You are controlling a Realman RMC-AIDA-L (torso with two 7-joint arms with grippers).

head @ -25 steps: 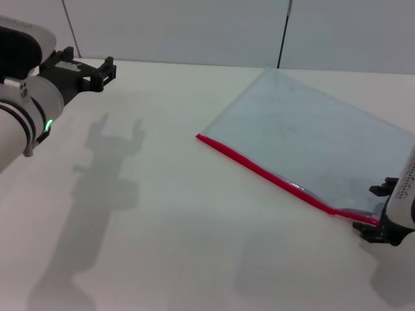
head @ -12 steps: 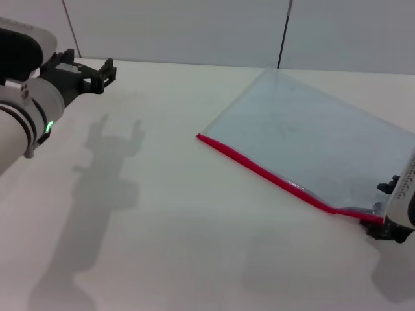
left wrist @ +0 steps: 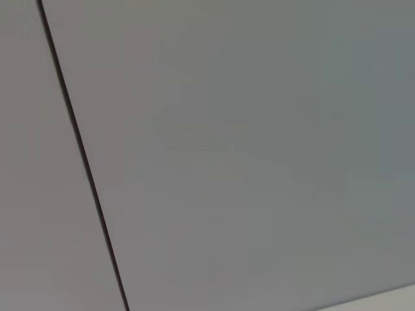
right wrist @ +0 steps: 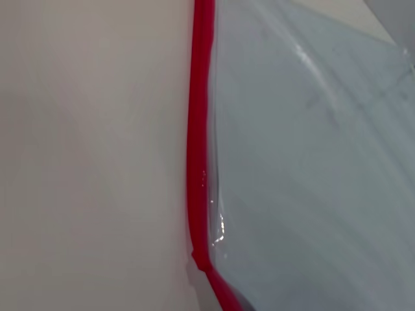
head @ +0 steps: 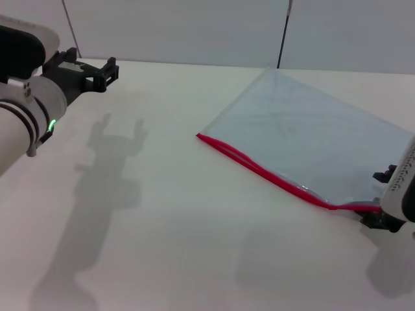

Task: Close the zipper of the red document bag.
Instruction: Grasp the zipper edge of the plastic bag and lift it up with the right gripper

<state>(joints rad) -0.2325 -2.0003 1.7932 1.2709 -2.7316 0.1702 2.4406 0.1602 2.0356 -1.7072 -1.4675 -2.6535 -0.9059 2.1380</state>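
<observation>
The bag [head: 311, 142] lies flat on the right half of the desk [head: 168, 214], set at a slant, its far corner near the back wall and its near right corner at the right hand [head: 382, 217]. The zipper [head: 259, 170] trims its near long edge, running from a left end about mid-desk down to the right hand. The right hand sits at that near right end of the strip; it is open, not closed on anything, and its wrist view shows only the strip and the film. In that view the strip bends at a small kink close to the camera, and the film beside it is puckered and glinting, so the bag looks thin, light, soft and slick, likely to slide or bunch under a sideways pull. The slider is too small to make out; my guess is it sits at the kink. It looks best taken by the slider tab, pinched small, with the pull kept along the strip and the bag's end pinned so it stays put. The left hand [head: 97, 70] hangs parked at the far left, above the desk, fingers apart and holding nothing.
</observation>
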